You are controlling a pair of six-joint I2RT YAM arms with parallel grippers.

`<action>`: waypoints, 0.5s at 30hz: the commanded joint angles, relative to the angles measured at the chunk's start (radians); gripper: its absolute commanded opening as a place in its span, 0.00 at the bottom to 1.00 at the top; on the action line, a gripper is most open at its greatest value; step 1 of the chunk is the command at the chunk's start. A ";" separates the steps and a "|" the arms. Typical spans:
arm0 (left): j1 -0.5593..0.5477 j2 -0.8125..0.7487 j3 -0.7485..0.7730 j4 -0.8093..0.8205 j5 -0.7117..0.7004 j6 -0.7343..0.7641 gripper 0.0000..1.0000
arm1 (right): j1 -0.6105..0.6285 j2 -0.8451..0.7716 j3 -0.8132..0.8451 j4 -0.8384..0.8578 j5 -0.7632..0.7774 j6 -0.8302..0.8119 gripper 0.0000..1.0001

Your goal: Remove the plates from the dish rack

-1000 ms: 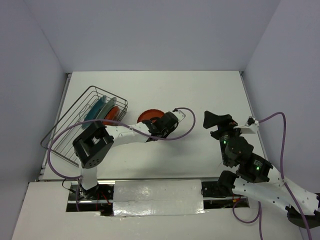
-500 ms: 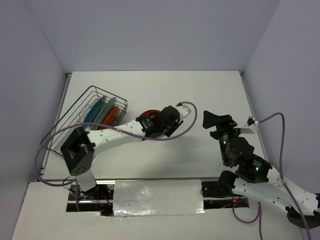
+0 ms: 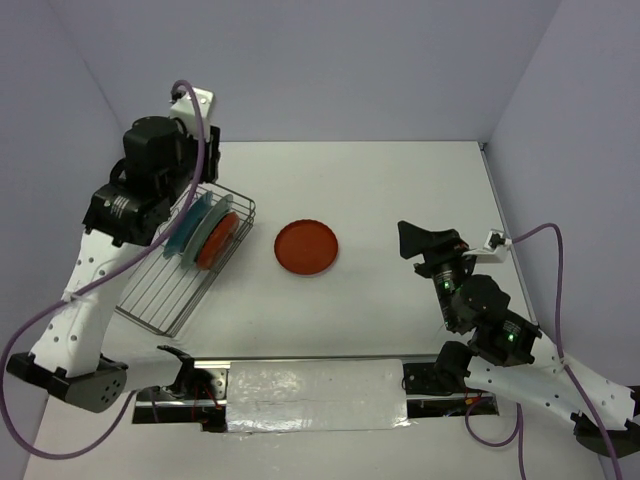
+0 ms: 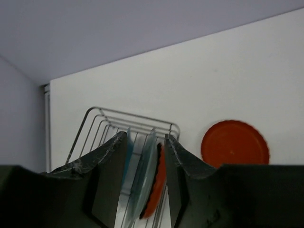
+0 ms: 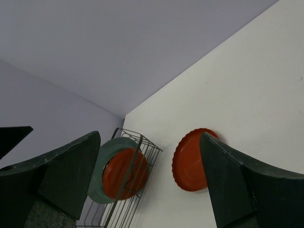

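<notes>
Red plate (image 3: 306, 247) is laid flat just right of rack (image 3: 160, 290), three plates (image 3: 205, 232) are kept upright by its prongs, left gripper (image 4: 145, 142) is held parted, empty above them, presumably for alignment; right gripper (image 5: 151, 137) is parked wide open.

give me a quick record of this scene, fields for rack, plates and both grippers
rack: dish rack, wire, on the left side of the table
in rack: three plates on edge, two teal plates and a racked red-orange plate
unloaded: flat red-orange plate on the table, right of the rack
left gripper: open, empty, above the racked plates
right gripper: open, empty, over the table to the right of the flat plate
</notes>
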 commanded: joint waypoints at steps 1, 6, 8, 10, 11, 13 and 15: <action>0.089 -0.016 -0.031 -0.143 0.056 0.056 0.49 | -0.004 -0.006 -0.006 0.059 -0.034 0.008 0.92; 0.361 -0.012 -0.103 -0.159 0.319 0.064 0.48 | -0.004 -0.025 -0.007 0.067 -0.074 0.008 0.91; 0.423 -0.001 -0.122 -0.160 0.346 0.067 0.51 | -0.004 -0.030 -0.009 0.070 -0.080 0.008 0.91; 0.491 0.036 -0.143 -0.162 0.377 0.084 0.51 | -0.004 -0.035 -0.012 0.073 -0.085 0.008 0.91; 0.520 0.054 -0.154 -0.194 0.424 0.095 0.50 | -0.004 -0.036 -0.012 0.074 -0.085 0.008 0.91; 0.549 0.085 -0.181 -0.222 0.477 0.119 0.48 | -0.005 -0.039 -0.009 0.068 -0.088 0.008 0.91; 0.553 0.059 -0.232 -0.164 0.475 0.116 0.49 | -0.004 -0.045 -0.006 0.065 -0.096 0.008 0.91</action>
